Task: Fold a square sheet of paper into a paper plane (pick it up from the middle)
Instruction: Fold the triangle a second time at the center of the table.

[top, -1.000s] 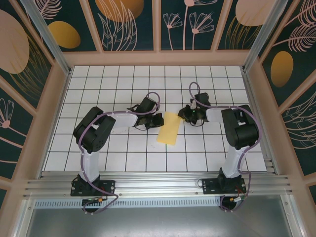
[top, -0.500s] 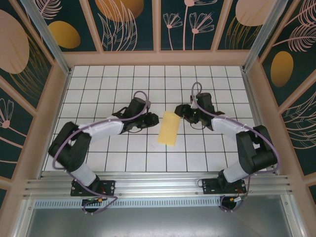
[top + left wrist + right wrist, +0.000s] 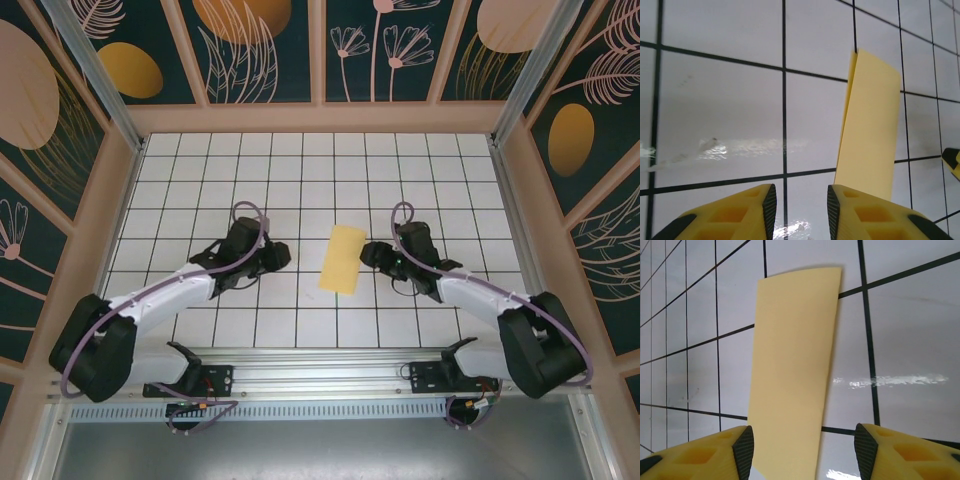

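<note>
I found the square sheet of paper [image 3: 341,260], folded to a strip, flat on the worktop [image 3: 200,180] with its long axis near-to-far, the right gripper [image 3: 368,255] just beside it, the left gripper [image 3: 283,258] farther off, both with jaws apart and empty.

Bright, even light falls from above, so the white table [image 3: 300,160] reads clean and the arms [image 3: 170,290] cast only faint, soft shadows. In both wrist views a smeared streak of glare lies across the glossy tiles [image 3: 900,340], and the yellow fingers [image 3: 730,215] at the bottom edge look slightly soft.
</note>
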`<action>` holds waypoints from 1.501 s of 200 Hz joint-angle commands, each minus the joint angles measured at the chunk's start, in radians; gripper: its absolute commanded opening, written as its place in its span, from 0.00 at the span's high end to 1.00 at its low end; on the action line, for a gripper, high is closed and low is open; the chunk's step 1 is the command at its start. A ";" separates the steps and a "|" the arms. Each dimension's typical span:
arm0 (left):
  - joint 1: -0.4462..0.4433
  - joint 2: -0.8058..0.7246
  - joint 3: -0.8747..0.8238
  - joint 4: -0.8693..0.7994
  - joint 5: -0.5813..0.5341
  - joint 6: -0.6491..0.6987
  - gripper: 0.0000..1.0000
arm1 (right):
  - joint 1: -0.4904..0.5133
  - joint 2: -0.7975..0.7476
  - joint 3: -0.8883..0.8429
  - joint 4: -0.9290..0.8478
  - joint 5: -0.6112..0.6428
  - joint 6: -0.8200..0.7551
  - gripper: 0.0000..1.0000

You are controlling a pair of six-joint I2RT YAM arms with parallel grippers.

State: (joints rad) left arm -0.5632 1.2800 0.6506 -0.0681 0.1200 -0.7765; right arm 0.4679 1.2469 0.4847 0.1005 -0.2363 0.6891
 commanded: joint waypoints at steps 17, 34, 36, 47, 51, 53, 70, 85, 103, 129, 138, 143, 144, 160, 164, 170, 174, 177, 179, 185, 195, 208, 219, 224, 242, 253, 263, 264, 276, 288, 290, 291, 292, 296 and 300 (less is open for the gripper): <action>0.080 -0.058 -0.025 -0.061 0.027 0.063 0.63 | 0.005 -0.051 0.002 -0.023 0.031 -0.014 0.38; 0.099 -0.079 -0.041 -0.057 0.034 0.045 0.63 | -0.007 -0.035 0.003 -0.014 -0.046 -0.020 0.37; 0.100 -0.081 -0.044 -0.054 0.036 0.044 0.63 | -0.008 -0.033 0.003 -0.013 -0.050 -0.019 0.37; 0.107 -0.086 -0.051 -0.052 0.041 0.034 0.62 | -0.008 -0.025 0.002 -0.002 -0.071 -0.011 0.37; 0.109 -0.087 -0.054 -0.055 0.040 0.031 0.62 | -0.009 -0.021 0.001 0.004 -0.080 -0.012 0.37; 0.109 -0.087 -0.055 -0.056 0.039 0.030 0.62 | -0.009 -0.020 0.001 0.008 -0.086 -0.014 0.37; 0.111 -0.087 -0.063 -0.061 0.040 0.014 0.62 | -0.016 0.014 0.006 0.032 -0.137 -0.027 0.36; 0.112 -0.095 -0.083 -0.031 0.055 -0.021 0.56 | -0.024 0.068 0.024 0.050 -0.192 -0.040 0.37; 0.113 -0.096 -0.100 0.011 0.075 -0.045 0.50 | -0.030 0.130 0.039 0.083 -0.220 -0.045 0.38; 0.112 -0.057 -0.070 0.001 0.118 -0.046 0.48 | -0.043 0.214 0.087 0.100 -0.262 -0.047 0.42; 0.113 -0.049 -0.058 -0.013 0.106 -0.041 0.47 | -0.042 0.233 0.098 0.100 -0.259 -0.048 0.42; 0.113 -0.047 -0.055 -0.019 0.098 -0.040 0.47 | -0.044 0.241 0.101 0.102 -0.257 -0.046 0.42; 0.114 -0.047 -0.055 -0.018 0.097 -0.042 0.47 | -0.043 0.243 0.101 0.102 -0.256 -0.046 0.42; 0.112 -0.035 -0.058 -0.005 0.101 -0.042 0.45 | -0.044 0.272 0.120 0.099 -0.258 -0.049 0.42; 0.113 -0.029 -0.057 -0.002 0.103 -0.039 0.45 | -0.044 0.279 0.125 0.098 -0.259 -0.051 0.42; 0.113 -0.022 -0.060 0.007 0.107 -0.035 0.45 | -0.044 0.290 0.128 0.104 -0.263 -0.051 0.42; 0.113 -0.017 -0.061 0.011 0.108 -0.033 0.45 | -0.044 0.297 0.132 0.108 -0.268 -0.050 0.42; 0.113 -0.014 -0.062 0.016 0.108 -0.034 0.45 | -0.044 0.302 0.136 0.109 -0.271 -0.048 0.43; 0.113 -0.011 -0.063 0.017 0.107 -0.036 0.44 | -0.045 0.305 0.138 0.110 -0.272 -0.047 0.43; 0.112 -0.005 -0.066 0.027 0.111 -0.045 0.44 | -0.044 0.315 0.146 0.109 -0.274 -0.044 0.43; 0.113 0.005 -0.074 0.064 0.144 -0.066 0.44 | -0.046 0.327 0.168 0.098 -0.284 -0.042 0.43; 0.112 0.013 -0.088 0.123 0.190 -0.088 0.43 | -0.046 0.335 0.196 0.067 -0.277 -0.052 0.43; 0.113 0.024 -0.093 0.162 0.217 -0.095 0.41 | -0.047 0.339 0.211 0.047 -0.259 -0.055 0.43; 0.113 0.030 -0.090 0.172 0.220 -0.094 0.40 | -0.047 0.343 0.215 0.045 -0.252 -0.056 0.43; 0.112 0.066 -0.079 0.209 0.238 -0.095 0.40 | -0.054 0.358 0.218 0.054 -0.253 -0.041 0.43; 0.112 0.100 -0.070 0.238 0.251 -0.098 0.40 | -0.056 0.385 0.235 0.047 -0.257 -0.041 0.44; 0.113 0.127 -0.062 0.258 0.259 -0.106 0.40 | -0.056 0.410 0.265 0.008 -0.236 -0.046 0.44; 0.114 0.130 -0.062 0.260 0.260 -0.107 0.40 | -0.057 0.410 0.267 0.006 -0.234 -0.046 0.44; 0.112 0.163 -0.052 0.285 0.277 -0.112 0.40 | -0.058 0.421 0.276 -0.010 -0.205 -0.041 0.45; 0.113 0.188 -0.045 0.307 0.293 -0.114 0.40 | -0.059 0.426 0.278 -0.020 -0.182 -0.032 0.45; 0.112 0.190 -0.045 0.310 0.296 -0.115 0.40 | -0.059 0.425 0.278 -0.021 -0.179 -0.031 0.45; 0.111 0.191 -0.045 0.311 0.297 -0.115 0.40 | -0.060 0.426 0.278 -0.022 -0.178 -0.030 0.45; 0.111 0.194 -0.044 0.314 0.298 -0.115 0.40 | -0.060 0.427 0.278 -0.023 -0.178 -0.029 0.46; 0.112 0.201 -0.042 0.318 0.301 -0.116 0.40 | -0.058 0.428 0.279 -0.029 -0.172 -0.027 0.46; 0.112 0.207 -0.040 0.323 0.303 -0.116 0.40 | -0.058 0.431 0.278 -0.032 -0.169 -0.026 0.45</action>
State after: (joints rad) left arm -0.4561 1.4517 0.5724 0.1696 0.3710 -0.8738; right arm 0.4168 1.6653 0.7364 0.1219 -0.4541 0.6601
